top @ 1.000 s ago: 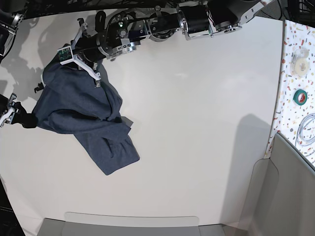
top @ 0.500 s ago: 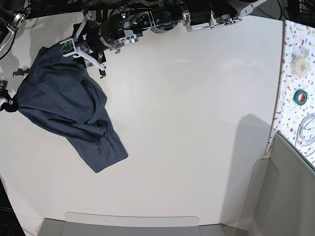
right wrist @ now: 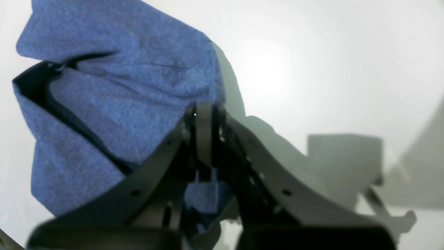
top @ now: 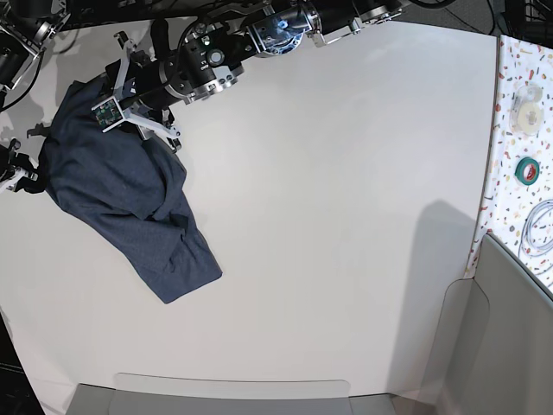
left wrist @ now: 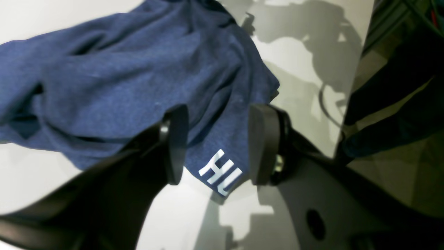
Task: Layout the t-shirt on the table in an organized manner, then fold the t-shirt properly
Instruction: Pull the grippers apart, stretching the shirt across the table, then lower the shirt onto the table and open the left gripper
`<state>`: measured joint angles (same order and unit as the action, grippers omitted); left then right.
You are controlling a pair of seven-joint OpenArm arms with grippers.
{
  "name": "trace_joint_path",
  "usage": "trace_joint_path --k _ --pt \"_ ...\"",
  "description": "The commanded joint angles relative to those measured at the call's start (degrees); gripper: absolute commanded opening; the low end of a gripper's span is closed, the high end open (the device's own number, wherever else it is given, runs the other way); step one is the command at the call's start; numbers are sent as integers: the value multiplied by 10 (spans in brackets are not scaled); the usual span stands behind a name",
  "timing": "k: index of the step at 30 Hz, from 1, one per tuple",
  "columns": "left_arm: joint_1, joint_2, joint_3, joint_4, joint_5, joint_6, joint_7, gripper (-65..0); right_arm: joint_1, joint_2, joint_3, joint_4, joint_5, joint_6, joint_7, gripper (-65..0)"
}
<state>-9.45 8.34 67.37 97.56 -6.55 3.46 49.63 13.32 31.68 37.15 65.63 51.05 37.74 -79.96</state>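
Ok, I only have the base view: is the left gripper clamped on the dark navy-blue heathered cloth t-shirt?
Observer: No. The left wrist view shows the left gripper open, with a corner of the dark navy-blue heathered cloth t-shirt seen between its pads, not pinched.
Operator: Any print on that corner?
Observer: Yes, white block lettering reading "HU", right at the cloth's edge.
Operator: And the right gripper?
Observer: The right wrist view shows the right gripper shut on a fold of the shirt, over the plain white matte table.
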Motion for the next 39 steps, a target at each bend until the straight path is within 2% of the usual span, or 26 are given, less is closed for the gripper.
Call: trace_joint_path --k 1,14,27,30,32,35,39 --pt "-14 7 -3 -8 2 2 -26 -356 11 15 3 11 11 7 5 -650" --pt "-145 7 -1 -187 0 2 -157 -337 11 3 3 11 11 7 5 -650" --pt "-163 7 2 -223 -1 -3 -196 -343 11 -30 2 11 12 7 5 -650" --pt "-157 7 27 -271 -1 -3 -223 -395 12 -32 2 11 12 7 5 -650" --pt "-156 7 54 -303 -1 -3 -243 -477 12 -32 2 11 12 7 5 -650" --pt "-155 7 59 -318 0 -2 -261 -650 15 -32 2 11 12 7 8 -650" --pt "-154 7 18 -272 0 1 -265 -647 25 -32 5 6 9 7 10 -650"
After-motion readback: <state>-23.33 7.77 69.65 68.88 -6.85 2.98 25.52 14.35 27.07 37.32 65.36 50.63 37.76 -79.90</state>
